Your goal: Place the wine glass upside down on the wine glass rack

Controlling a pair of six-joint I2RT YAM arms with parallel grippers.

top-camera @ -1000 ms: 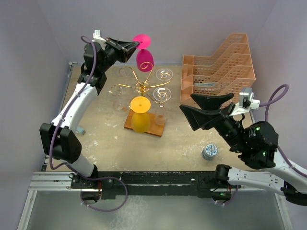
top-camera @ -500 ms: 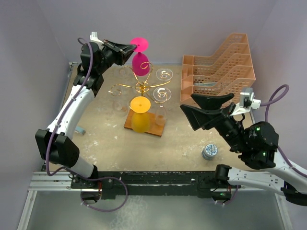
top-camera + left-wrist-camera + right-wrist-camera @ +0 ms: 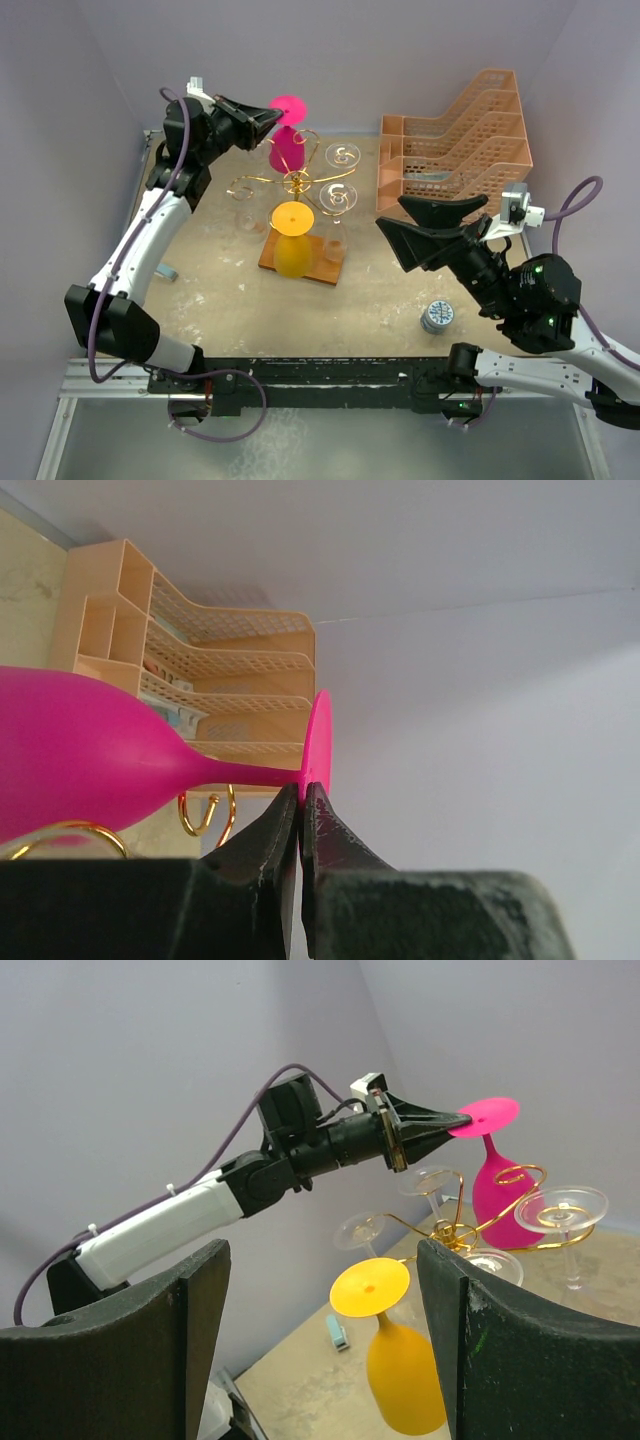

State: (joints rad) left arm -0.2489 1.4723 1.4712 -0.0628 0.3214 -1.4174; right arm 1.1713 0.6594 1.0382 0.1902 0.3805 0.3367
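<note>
My left gripper (image 3: 268, 114) is shut on the round foot of a magenta wine glass (image 3: 284, 148) and holds it upside down, bowl hanging beside a curled arm at the back of the gold wire rack (image 3: 296, 181). In the left wrist view the fingertips (image 3: 292, 805) pinch the foot's edge of the glass (image 3: 80, 745). The right wrist view shows the glass (image 3: 497, 1185) with a gold curl against its bowl. A yellow glass (image 3: 291, 240) hangs upside down at the rack's front. My right gripper (image 3: 428, 232) is open and empty, right of the rack.
Clear glasses (image 3: 342, 155) hang on the rack's other arms. The rack's brown wooden base (image 3: 325, 267) lies under it. A peach lattice tray stack (image 3: 455, 140) stands at the back right. A small blue-grey tin (image 3: 436, 317) sits front right, a small pale blue item (image 3: 168, 273) at left.
My left gripper has moved toward the front and slightly down with the magenta glass, bringing its bowl lower against the rack's back arm. The right arm has not moved.
</note>
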